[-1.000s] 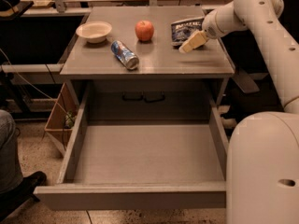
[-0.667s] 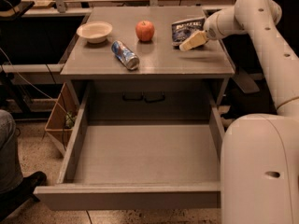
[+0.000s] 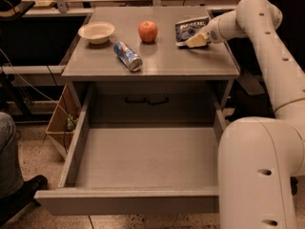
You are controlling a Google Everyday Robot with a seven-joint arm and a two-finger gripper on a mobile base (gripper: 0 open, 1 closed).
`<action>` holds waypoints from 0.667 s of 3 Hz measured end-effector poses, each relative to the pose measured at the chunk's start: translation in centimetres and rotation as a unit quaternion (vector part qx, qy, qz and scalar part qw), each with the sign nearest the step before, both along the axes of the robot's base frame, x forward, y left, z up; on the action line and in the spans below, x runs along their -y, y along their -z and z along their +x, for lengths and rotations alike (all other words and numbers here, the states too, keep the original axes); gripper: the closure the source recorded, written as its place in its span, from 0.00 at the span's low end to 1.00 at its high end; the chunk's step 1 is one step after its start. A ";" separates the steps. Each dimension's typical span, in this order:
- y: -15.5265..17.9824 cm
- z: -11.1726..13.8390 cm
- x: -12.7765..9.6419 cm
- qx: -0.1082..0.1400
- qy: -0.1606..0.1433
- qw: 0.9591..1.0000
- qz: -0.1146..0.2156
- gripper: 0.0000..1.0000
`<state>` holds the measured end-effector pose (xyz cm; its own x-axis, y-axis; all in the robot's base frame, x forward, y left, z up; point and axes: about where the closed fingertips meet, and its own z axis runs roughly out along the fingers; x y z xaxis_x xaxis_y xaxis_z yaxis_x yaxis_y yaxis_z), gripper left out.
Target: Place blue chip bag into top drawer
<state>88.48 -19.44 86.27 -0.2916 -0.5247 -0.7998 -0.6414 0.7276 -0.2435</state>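
Observation:
The blue chip bag lies on the grey cabinet top at its back right, dark navy with white lettering. My gripper reaches in from the right and sits low at the bag's front edge, touching or just over it. The top drawer is pulled wide open toward the camera, below and in front of the cabinet top. Nothing lies inside it.
A red apple, a cream bowl and a blue-and-silver soda can lying on its side share the cabinet top. My white arm fills the lower right beside the drawer. A person's leg is at the left.
The gripper has stayed at the bag's front edge, shifting only slightly downward. The large arm link at lower right has moved left, closer to the drawer's right side.

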 end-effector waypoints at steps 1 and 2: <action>0.5 -0.6 -0.4 -0.018 -0.007 1.000 0.007 0.79; 0.3 -1.2 -0.8 -0.026 -0.017 0.999 0.012 1.00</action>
<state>87.33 -18.65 85.97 -0.3143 -0.5163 -0.7966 -0.6777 0.7097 -0.1927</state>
